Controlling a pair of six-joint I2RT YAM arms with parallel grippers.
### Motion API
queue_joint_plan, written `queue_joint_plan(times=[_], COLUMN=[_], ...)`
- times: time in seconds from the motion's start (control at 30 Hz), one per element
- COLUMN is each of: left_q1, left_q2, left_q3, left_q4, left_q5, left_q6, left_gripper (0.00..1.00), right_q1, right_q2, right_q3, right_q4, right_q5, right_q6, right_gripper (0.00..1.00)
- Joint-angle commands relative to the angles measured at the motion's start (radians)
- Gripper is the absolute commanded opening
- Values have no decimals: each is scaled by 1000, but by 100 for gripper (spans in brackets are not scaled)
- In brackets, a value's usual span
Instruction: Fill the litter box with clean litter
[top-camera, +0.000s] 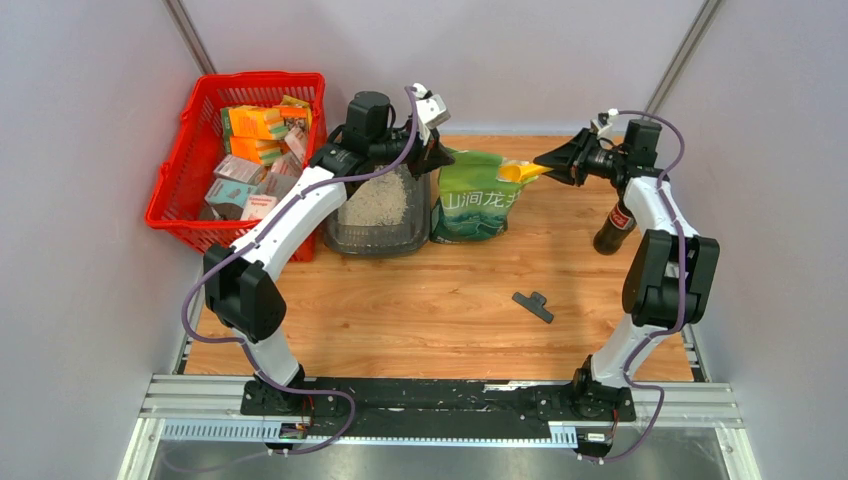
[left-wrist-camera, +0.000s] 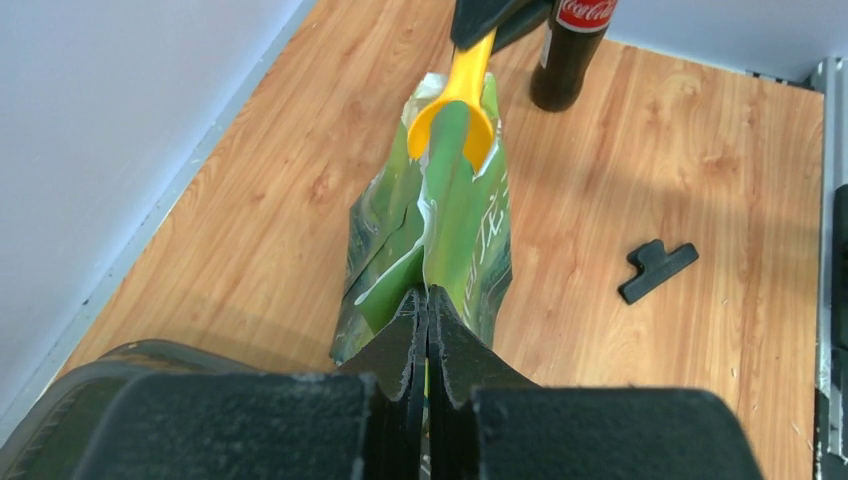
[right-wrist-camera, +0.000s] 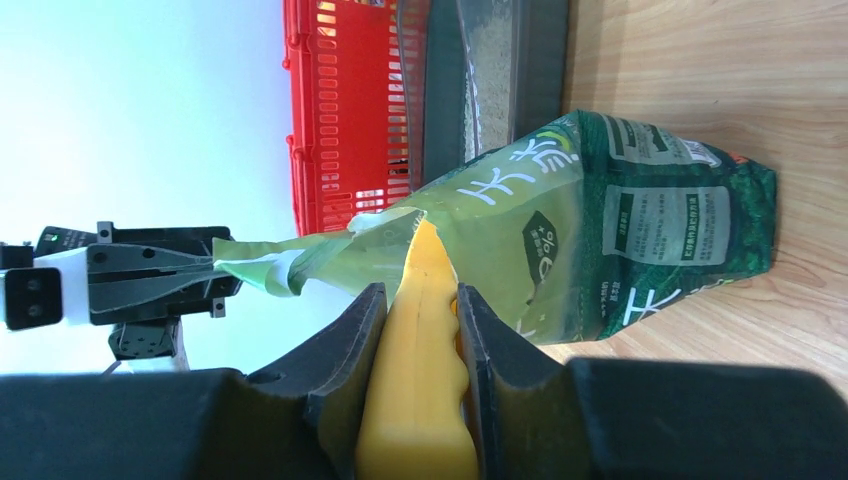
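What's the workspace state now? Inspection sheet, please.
Surface: wooden tabletop, no spilled granules seen.
Job's things: dark grey rectangular plastic litter box partly filled with pale beige litter granules; green printed plastic bag upright beside it.
Clutter: red mesh basket of cartons, dark cola bottle, black clip.
Tools: left tool shut on the bag's top edge; right tool shut on yellow plastic scoop, bowl at the bag's mouth.
Cables: purple cables along both arms.
Surroundings: plain grey walls.

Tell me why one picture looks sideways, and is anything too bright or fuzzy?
Right wrist view: the camera is rolled, so the green bag looks tipped sideways, and the wall behind glares pale. Left wrist view: the near black fingers look dark and a bit soft. Top view: even light, only faint shadows.
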Motion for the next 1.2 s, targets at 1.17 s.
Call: queue_joint_plan(times=[1.17], left_q1=[36], left_q2=[-2], left_q3=[108], left_q4=[-71], left_q5=[21], left_q6=[171], left_gripper=[0], right_q1=[-125], right_q2=[-24], right_q3=[131], right_q4=[16], right_q5=[-157], right_q6=[48], right_gripper=[0])
